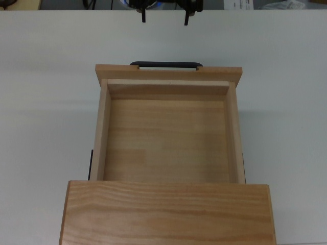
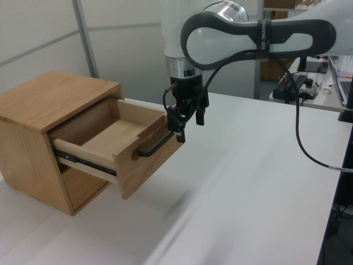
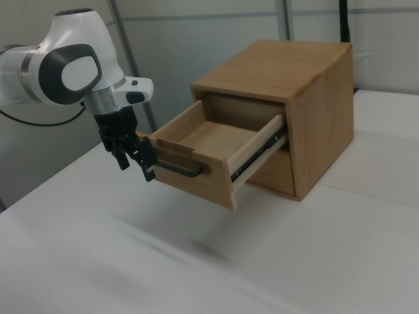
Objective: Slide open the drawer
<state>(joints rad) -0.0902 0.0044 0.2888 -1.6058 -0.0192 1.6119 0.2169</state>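
The drawer (image 1: 168, 72) is a light wooden tray that stands pulled far out of the wooden cabinet (image 1: 168, 214), and its inside is empty. A thin black bar handle (image 1: 166, 65) runs across its front panel. My gripper (image 1: 165, 20) is at the top view's upper edge, open, well clear of the handle and holding nothing. In the left view the gripper (image 2: 191, 128) hangs just right of the handle (image 2: 157, 146) and the drawer front (image 2: 144, 168). In the right view the gripper (image 3: 137, 169) is left of the handle (image 3: 180, 170), not touching it.
The cabinet (image 2: 49, 99) sits on a white table (image 2: 248, 193). A black cable (image 2: 300, 143) loops down from the arm at the left view's right. A desk with equipment (image 2: 300, 83) stands behind the table there.
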